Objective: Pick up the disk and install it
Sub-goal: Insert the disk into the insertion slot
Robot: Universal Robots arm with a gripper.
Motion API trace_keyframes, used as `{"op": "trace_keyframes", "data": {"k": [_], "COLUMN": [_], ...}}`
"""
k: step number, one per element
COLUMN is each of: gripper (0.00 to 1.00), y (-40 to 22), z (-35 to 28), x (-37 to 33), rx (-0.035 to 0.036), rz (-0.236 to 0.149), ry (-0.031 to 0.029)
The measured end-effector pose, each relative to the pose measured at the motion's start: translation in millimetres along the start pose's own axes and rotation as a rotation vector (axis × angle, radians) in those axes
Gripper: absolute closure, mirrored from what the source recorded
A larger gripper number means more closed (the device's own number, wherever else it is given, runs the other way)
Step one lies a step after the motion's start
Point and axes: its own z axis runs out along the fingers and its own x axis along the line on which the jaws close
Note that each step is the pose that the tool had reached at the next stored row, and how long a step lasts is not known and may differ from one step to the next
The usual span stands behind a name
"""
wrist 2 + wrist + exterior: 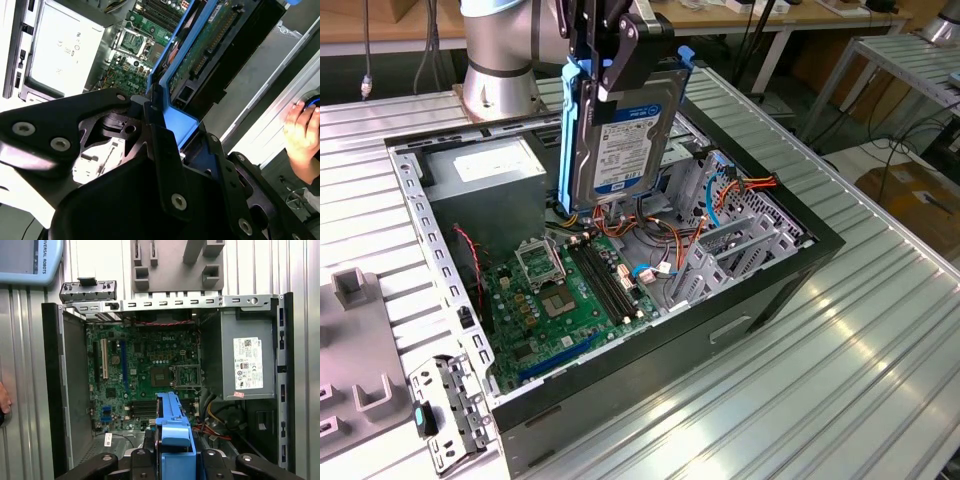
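The disk [620, 140], a silver drive with a white, blue-banded label and blue side rails, hangs on edge above the open computer case [800, 262]. My gripper [612, 65] is shut on its upper end, the black fingers clamping the drive between them. In the second wrist view the disk [210, 37] shows its green circuit side and a blue rail running away from the gripper [167, 137]. In the first wrist view the blue rail [172, 432] points down over the motherboard [150, 370] near the cable bundle.
A grey power supply box [247, 365] with a white sticker fills one corner of the case. A grey metal cage [445, 415] with a blue handle lies on the table outside it, beside a grey fixture plate [350, 370]. A person's hand [300, 130] rests nearby.
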Motion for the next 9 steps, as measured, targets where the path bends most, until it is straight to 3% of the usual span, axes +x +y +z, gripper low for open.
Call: {"op": "trace_keyframes", "data": {"k": [9], "gripper": [0.63], "y": [-2.5], "z": [0.1], "x": [-0.1], "rx": [0.0000], "rz": [0.000], "ry": [0.0000]}}
